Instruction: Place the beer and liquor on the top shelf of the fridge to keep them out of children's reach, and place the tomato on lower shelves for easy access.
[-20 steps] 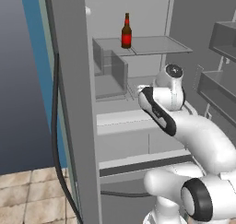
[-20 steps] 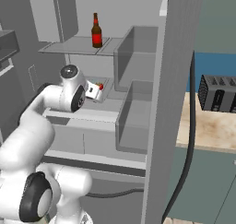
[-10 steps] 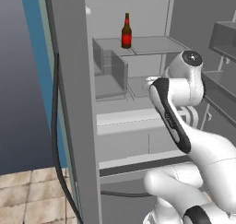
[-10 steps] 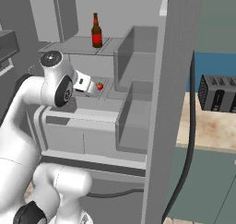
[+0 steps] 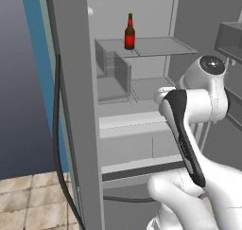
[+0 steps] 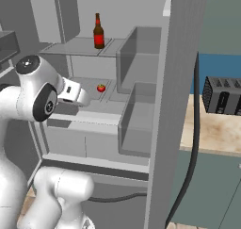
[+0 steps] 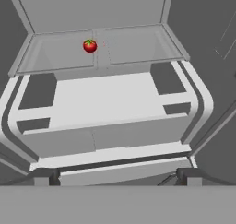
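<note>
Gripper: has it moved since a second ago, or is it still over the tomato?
Yes. In the right base view the gripper has pulled back toward the fridge opening, away from the tomato, which sits alone on the lower shelf.

The beer stands on the top shelf; the tomato lies on a lower shelf.

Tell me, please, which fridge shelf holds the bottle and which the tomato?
The beer stands on the top shelf; the tomato sits on the shelf directly below, nearer the gripper.
</note>
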### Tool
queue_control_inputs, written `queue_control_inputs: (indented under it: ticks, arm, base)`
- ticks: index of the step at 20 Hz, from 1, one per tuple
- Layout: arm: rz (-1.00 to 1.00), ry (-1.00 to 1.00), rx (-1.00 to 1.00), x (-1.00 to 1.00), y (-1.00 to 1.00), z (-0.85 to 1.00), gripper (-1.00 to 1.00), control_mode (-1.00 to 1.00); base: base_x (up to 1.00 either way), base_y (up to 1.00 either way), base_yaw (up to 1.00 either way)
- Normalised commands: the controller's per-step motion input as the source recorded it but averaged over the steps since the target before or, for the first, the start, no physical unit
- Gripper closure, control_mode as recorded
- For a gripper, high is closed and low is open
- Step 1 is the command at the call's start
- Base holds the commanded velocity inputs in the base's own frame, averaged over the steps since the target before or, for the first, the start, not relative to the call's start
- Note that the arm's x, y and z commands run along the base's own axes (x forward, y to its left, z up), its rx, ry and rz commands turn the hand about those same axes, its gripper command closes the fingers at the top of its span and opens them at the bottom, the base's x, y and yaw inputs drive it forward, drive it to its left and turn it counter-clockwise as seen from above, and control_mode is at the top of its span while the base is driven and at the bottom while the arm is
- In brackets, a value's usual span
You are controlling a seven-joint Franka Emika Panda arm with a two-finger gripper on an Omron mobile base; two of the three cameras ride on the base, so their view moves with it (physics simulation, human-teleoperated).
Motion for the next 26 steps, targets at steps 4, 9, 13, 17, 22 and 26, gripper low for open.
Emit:
queue_control_inputs:
  ticks: [4,9,13,17,22,26]
  arm:
    - [0.00,0.00,-0.01,-0.47,0.00,0.05,-1.00,-1.00]
    - [0.00,0.00,0.00,-0.31,0.00,0.23,-1.00,-1.00]
    - [0.00,0.00,-0.01,-0.25,0.00,0.35,-1.00,-1.00]
    - [0.00,0.00,-0.02,-0.17,0.00,0.38,-1.00,-1.00]
    - [0.00,0.00,0.00,0.00,0.00,0.00,-1.00,1.00]
    - [0.00,0.00,0.00,0.00,0.00,0.00,-1.00,1.00]
  base:
    - [0.00,0.00,0.00]
    - [0.00,0.00,0.00]
    - [0.00,0.00,0.00]
    - [0.00,0.00,0.00]
    - [-0.21,0.00,0.00]
    - [-0.43,0.00,-0.03]
